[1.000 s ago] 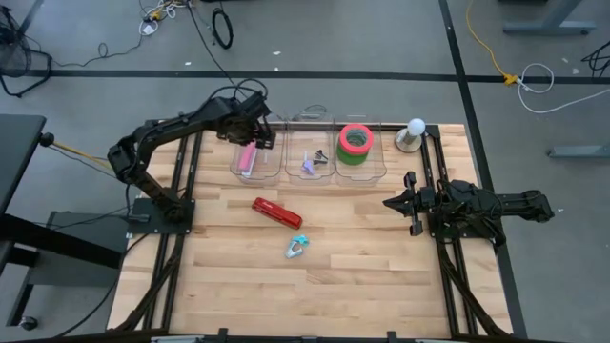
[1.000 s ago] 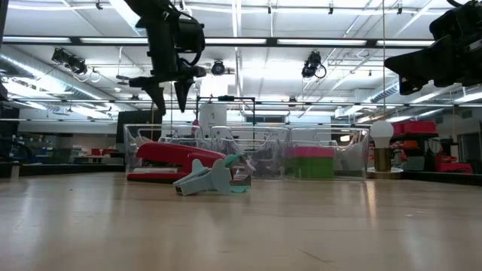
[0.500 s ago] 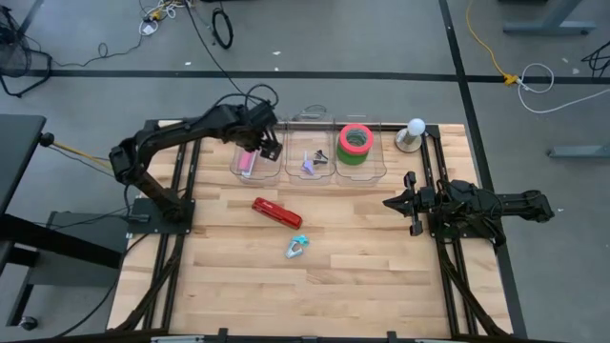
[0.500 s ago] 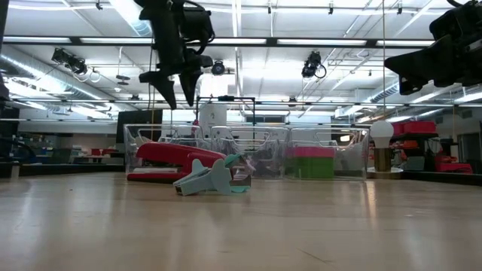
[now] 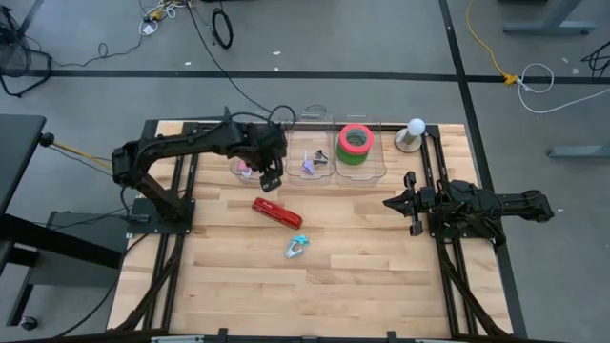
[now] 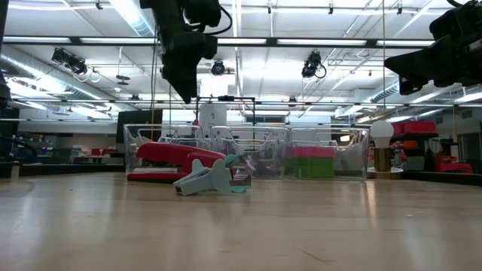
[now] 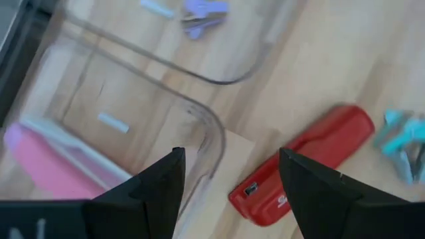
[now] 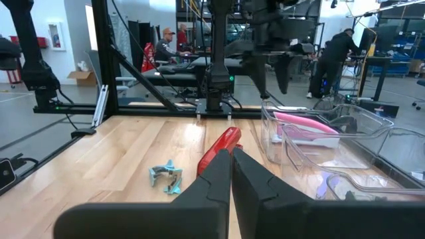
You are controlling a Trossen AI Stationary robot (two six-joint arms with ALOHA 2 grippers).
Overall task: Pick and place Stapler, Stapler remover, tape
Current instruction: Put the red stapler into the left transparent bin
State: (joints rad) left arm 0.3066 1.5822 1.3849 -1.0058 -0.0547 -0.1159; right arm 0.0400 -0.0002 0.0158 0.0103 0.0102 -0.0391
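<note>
Stapler, red (image 5: 276, 211): lies flat on the tabletop (image 5: 362, 276), just in front of the row of clear bins, long axis running diagonally from the left bin toward the table's middle. Not yet binned.

Left gripper (image 5: 269, 178): hangs over the front edge of the left bin (image 5: 240, 170), fingers (image 7: 159, 192) spread wide and holding nothing. In the left wrist view the stapler sits just beyond the fingers and off to one side, its long axis slanted across the gap between them. Judgement: this arm is far nearer, and the coming grasp turns on shifting a short way forward and squaring the fingers across the stapler's narrow width.

Staple remover, teal (image 5: 296, 248): on the tabletop, near the stapler, further from the bins.

Pink stapler (image 5: 247, 166): in the left bin.

Purple staple remover (image 5: 311, 162): in the middle bin.

Tape, red roll on green (image 5: 355, 143): stacked in the right bin.

Right gripper (image 5: 393, 203): waits at the table's right side, well apart from the work, fingers closed together and empty.

Small white ball on a stand (image 5: 414, 133): far right corner.

Writing: none legible; a small dark mark on the stapler's end cannot be read.
</note>
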